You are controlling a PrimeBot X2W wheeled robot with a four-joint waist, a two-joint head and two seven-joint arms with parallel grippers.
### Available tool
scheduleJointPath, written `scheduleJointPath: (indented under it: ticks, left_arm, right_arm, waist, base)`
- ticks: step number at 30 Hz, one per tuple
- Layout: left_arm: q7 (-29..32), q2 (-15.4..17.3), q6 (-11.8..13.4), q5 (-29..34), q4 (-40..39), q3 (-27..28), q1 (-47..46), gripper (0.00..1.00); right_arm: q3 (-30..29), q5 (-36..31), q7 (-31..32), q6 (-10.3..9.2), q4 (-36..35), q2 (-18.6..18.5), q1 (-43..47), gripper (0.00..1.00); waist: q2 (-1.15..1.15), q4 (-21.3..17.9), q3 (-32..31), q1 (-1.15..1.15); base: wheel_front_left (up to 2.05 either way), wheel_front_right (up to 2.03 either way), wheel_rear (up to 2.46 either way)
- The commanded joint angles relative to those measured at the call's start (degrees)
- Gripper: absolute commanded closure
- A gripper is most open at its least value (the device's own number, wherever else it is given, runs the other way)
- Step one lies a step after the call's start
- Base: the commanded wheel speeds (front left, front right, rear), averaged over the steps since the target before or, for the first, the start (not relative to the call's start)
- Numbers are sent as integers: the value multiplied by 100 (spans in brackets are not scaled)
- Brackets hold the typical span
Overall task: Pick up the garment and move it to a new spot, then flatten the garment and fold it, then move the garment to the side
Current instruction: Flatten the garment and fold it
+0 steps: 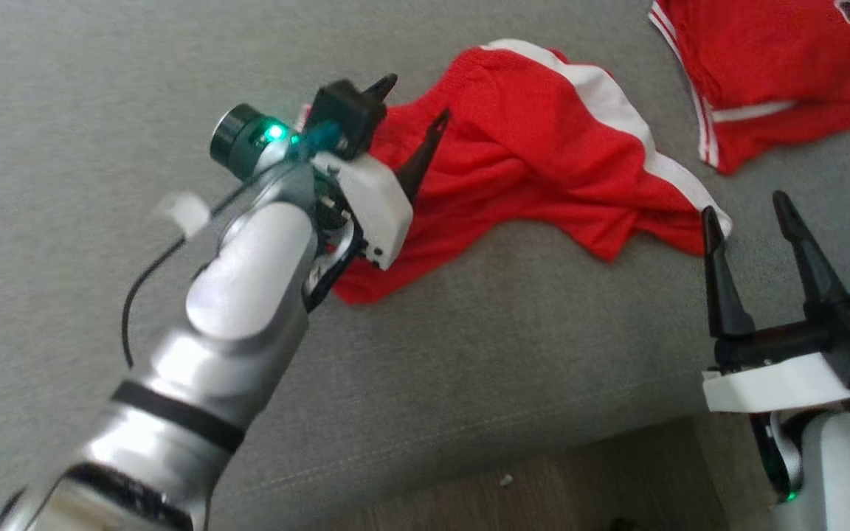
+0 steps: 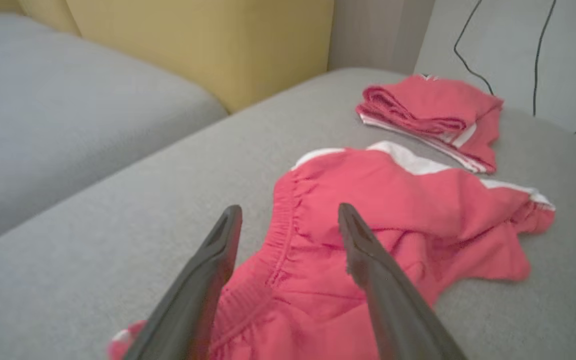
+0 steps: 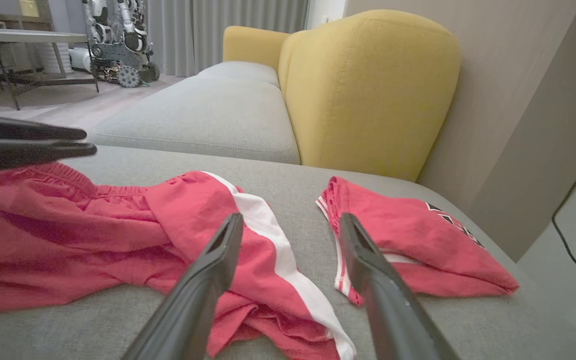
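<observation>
Over the left, waistband end of the shorts [image 1: 543, 147]: left gripper [image 1: 416, 99], fingers spread wide, nothing pinched. Looks lined up to tug that end flat. Shorts still crumpled on the grey sofa cushion [image 1: 100, 110], so not flattened yet, guessing. Just right of the shorts' white-striped leg: right gripper [image 1: 746, 206], fingers apart too, empty. Further right past the shorts: folded red jersey [image 1: 779, 74], probably parked out of the way. Count: two grippers, two red garments.
</observation>
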Motion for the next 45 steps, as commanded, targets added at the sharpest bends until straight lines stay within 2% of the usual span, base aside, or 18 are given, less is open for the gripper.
scheduleJointPath:
  ticks: [1, 9, 14, 15, 16, 21, 25, 27, 30, 35, 36, 37, 38, 45]
  left_arm:
    - [82, 62, -14, -82, -54, 96, -243, 0]
    - [893, 61, 238, -548, 1408, -522, -1129, 0]
    - [790, 61, 237, -576, 1864, -822, -1243, 0]
    - [759, 60, 201, -594, 1926, -885, -1220, 85]
    - [714, 60, 163, -602, 1976, -954, -1197, 100]
    - [65, 60, 103, -644, 1920, -1142, -1035, 100]
    - [-671, 77, 159, -635, 1611, -1245, -610, 100]
    - [-815, 114, 167, -663, 1388, -1277, -328, 100]
    - [-825, 258, 171, -745, 1047, -1336, 197, 100]
    - [-167, 504, 104, -1087, 403, -1441, 1075, 100]
    - [-72, 552, 122, -1175, 209, -1402, 1184, 84]
    - [8, 605, 169, -1262, 6, -1341, 1268, 14]
    - [75, 645, 215, -1375, -212, -1250, 1335, 0]
    - [715, 896, 351, -2247, -1564, -552, 1394, 0]
  right_arm:
    - [112, 78, -41, -22, -228, -23, -47, 0]
    - [162, 182, -135, -22, -231, 46, -131, 0]
    - [92, 258, -263, -22, -219, 105, -154, 0]
    - [66, 262, -281, -22, -211, 108, -158, 0]
    - [41, 259, -305, -22, -219, 110, -163, 0]
    - [-60, 236, -380, -22, -279, 76, -170, 0]
    - [-159, 236, -401, -22, -314, 14, -75, 0]
    - [-183, 236, -378, -22, -333, -2, -23, 0]
    - [-186, 244, -333, -22, -362, -33, 23, 0]
    - [-232, 247, -271, -22, -403, -70, 65, 0]
    - [-236, 244, -261, -22, -408, -71, 70, 0]
    - [-225, 243, -252, -22, -408, -72, 71, 0]
    - [-216, 242, -244, -22, -405, -72, 69, 0]
    - [-158, 282, -251, -22, -338, -52, 53, 0]
  waist:
    - [0, -239, 246, -1]
    - [0, -488, 509, -1]
    - [0, -396, 515, -1]
    - [0, -352, 501, -1]
    - [0, -295, 483, -1]
    - [0, 85, 343, -1]
    - [0, 608, 135, -1]
    - [0, 802, 76, -1]
    - [0, 1024, 22, -1]
    - [0, 1266, -35, -1]
    - [0, 1294, -47, -1]
    - [0, 1307, -56, -1]
    - [0, 1317, -67, -1]
    - [0, 1227, -170, -1]
  base:
    - [0, 0, 0]
    - [0, 0, 0]
    - [0, 0, 0]
    - [0, 0, 0]
    - [0, 0, 0]
    - [0, 0, 0]
    - [0, 0, 0]
    - [0, 0, 0]
    - [0, 0, 0]
    - [0, 0, 0]
    - [0, 0, 0]
    - [0, 0, 0]
    - [0, 0, 0]
    - [0, 0, 0]
